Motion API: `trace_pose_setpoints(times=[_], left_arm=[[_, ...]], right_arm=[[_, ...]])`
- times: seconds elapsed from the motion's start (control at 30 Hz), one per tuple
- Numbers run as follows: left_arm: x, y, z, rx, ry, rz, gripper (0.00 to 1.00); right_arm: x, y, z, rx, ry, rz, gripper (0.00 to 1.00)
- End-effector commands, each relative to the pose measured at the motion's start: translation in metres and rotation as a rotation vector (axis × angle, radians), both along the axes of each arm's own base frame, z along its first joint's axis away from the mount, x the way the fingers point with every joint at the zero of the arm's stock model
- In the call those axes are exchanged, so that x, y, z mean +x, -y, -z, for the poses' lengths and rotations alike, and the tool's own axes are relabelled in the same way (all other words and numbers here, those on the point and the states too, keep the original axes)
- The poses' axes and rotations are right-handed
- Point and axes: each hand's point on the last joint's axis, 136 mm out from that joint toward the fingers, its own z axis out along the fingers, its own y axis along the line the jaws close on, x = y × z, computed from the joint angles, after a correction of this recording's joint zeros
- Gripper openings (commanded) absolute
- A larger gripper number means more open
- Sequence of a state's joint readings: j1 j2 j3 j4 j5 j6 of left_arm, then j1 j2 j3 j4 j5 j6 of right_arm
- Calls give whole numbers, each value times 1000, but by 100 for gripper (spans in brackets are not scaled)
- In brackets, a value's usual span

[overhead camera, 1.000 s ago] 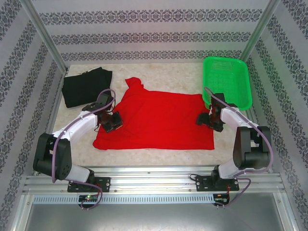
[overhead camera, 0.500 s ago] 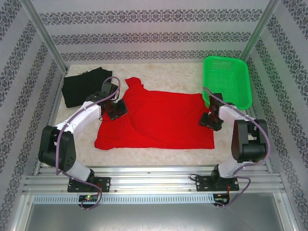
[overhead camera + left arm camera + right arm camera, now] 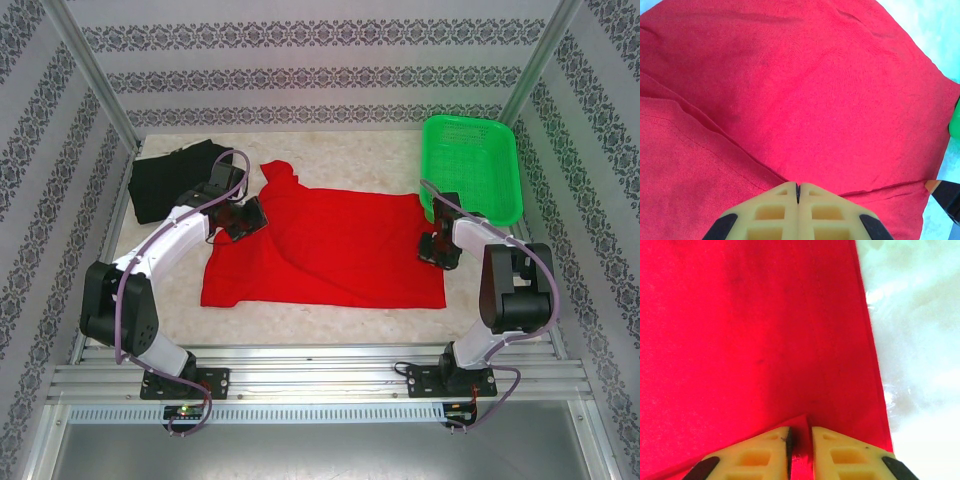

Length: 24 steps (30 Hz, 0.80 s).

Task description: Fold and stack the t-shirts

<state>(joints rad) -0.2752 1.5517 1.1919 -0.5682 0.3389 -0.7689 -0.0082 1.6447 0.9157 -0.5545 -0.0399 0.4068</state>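
The red shirt [image 3: 330, 245] lies spread mid-table. The left gripper [image 3: 797, 187] is pressed together on a raised fold at one side edge, and the right gripper [image 3: 800, 432] pinches a tuck of cloth at the other, probably to lift both sides together for a fold. The black shirt [image 3: 170, 180] sits folded at far left. The basket [image 3: 470, 170] looks empty.

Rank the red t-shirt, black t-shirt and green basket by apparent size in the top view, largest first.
1. red t-shirt: clearly the largest.
2. green basket and black t-shirt: they look about alike. The black one is partly covered, so I won't rank them.
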Motion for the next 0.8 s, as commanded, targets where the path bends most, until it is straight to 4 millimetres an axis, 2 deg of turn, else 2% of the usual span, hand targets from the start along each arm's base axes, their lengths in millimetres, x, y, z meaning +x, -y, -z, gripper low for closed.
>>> trace_pose_setpoints(times=[0.0, 0.1, 0.37, 0.77], left_arm=[[-1, 6, 0, 7, 4, 38, 0], [0, 6, 0, 9, 6, 40, 0], [5, 4, -4, 20, 27, 32, 0], [21, -2, -2, 91, 43, 36, 0]], right_arm=[[11, 4, -5, -35, 43, 15, 11], [12, 6, -9, -44, 57, 20, 0], [9, 22, -43, -115, 162, 66, 0], [-8, 39, -43, -144, 141, 118, 0]])
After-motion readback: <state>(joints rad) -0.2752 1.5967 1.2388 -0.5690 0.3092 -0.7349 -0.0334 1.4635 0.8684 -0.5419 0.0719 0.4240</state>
